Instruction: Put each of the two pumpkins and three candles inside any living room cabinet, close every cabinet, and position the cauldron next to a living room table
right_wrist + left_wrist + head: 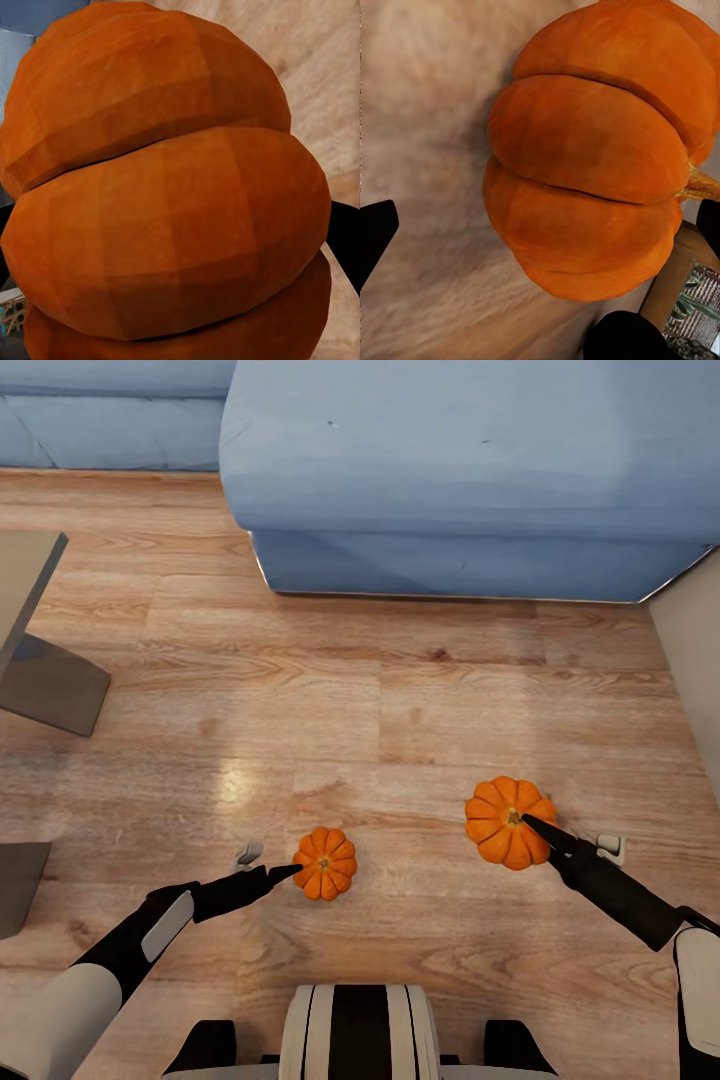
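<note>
One pumpkin lay on the wooden floor (300,690) before the blue sofa (470,470). At left, our left gripper (292,872) touched the smaller pumpkin (325,863); its fingers (375,234) stood spread either side, not yet closed. At right, our right gripper (532,826) lay across the larger pumpkin (505,822); whether it had clenched we could not tell. We judged best: centre the smaller fruit deep between the fingers, squeeze across the ribs, then lift straight.
</note>
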